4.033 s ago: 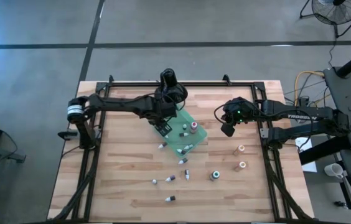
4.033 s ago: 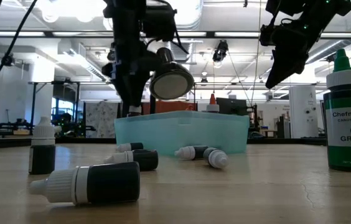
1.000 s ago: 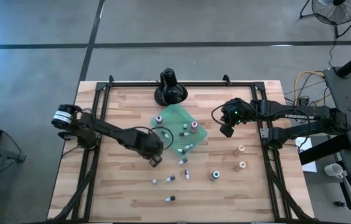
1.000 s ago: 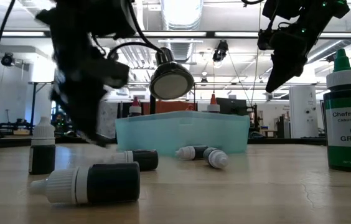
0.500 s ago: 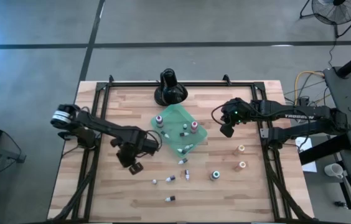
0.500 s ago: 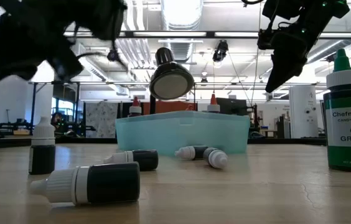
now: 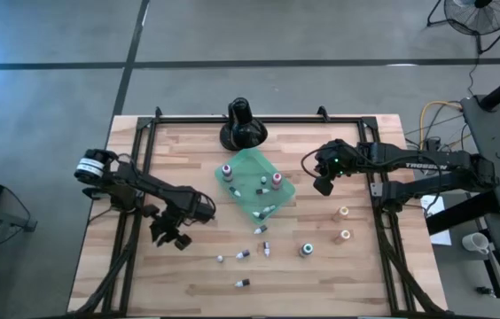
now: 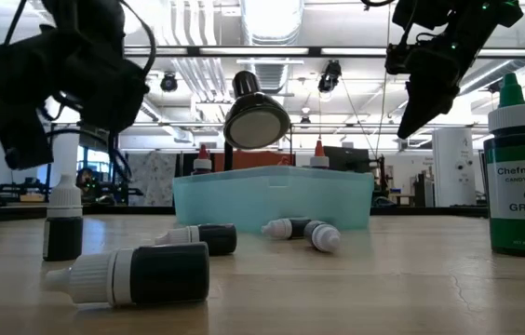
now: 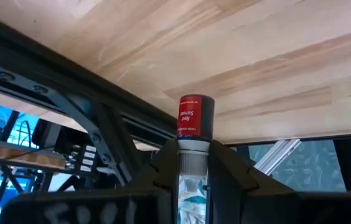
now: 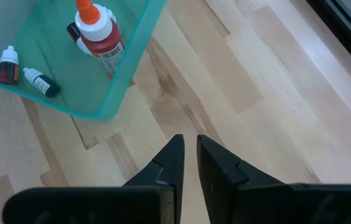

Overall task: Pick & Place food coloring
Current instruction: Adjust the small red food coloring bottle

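My left gripper (image 7: 174, 237) hangs above the table's left half, shut on a small red food coloring bottle (image 9: 195, 117) labelled Red Sunset. Several more food coloring bottles stand or lie in the teal tray (image 7: 272, 199), among them an orange-capped red one (image 10: 99, 34). Others lie loose on the wood near the front, such as a dark one (image 8: 137, 274). A larger green bottle (image 8: 521, 177) stands upright on its base. My right gripper (image 10: 188, 144) hovers shut just right of the tray, holding nothing. My left gripper pinches the red bottle by its white cap end (image 9: 191, 160) between the two fingers. The bottle's body sticks out past the fingertips in line with them, base pointing away. The gripper is a little way above the table, so the bottle hangs clear.
A black round-based stand (image 7: 241, 124) sits at the table's far edge behind the tray. Two pale bottles (image 7: 344, 223) stand at the right. Black frame rails (image 7: 130, 221) run along the table's left and right sides. Bare wood lies at the near left.
My left gripper has gone from the tray's near-left corner toward the table's near left, sinking a little as it went. The right arm has kept still.
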Robot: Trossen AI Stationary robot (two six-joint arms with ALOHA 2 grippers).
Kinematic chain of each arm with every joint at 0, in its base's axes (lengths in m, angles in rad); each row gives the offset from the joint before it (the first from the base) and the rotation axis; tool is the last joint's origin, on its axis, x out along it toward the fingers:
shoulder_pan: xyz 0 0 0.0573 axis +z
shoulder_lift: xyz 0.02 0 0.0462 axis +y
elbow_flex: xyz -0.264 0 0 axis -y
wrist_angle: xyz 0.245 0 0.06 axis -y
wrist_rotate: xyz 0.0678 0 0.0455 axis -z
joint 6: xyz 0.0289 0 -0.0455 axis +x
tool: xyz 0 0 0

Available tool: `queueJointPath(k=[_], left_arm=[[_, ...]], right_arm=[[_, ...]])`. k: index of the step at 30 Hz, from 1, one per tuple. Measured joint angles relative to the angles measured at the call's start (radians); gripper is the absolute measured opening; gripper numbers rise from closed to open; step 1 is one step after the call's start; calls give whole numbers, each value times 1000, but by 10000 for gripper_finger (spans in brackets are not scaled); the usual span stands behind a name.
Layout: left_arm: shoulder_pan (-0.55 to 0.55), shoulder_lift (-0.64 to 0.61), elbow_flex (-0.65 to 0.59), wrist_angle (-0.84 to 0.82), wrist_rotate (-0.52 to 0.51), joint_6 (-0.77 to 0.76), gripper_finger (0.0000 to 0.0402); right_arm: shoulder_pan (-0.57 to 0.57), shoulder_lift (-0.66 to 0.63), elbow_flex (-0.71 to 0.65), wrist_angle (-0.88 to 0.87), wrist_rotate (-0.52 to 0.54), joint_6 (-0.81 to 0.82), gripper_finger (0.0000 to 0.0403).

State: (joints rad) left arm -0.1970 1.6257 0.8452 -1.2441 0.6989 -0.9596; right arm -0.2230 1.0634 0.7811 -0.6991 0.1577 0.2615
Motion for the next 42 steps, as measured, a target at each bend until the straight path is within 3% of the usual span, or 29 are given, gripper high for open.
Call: queueJointPath(k=[7,22,42], left_arm=[[0,0,-67,119,9,-31,41],[0,1,-141,189,24,-54,43],[0,-8,-117,257,-13,-114,107]], right_arm=[[0,0,0,0,0,0,38],[0,0,0,0,0,0,38],[0,0,0,0,0,0,38]])
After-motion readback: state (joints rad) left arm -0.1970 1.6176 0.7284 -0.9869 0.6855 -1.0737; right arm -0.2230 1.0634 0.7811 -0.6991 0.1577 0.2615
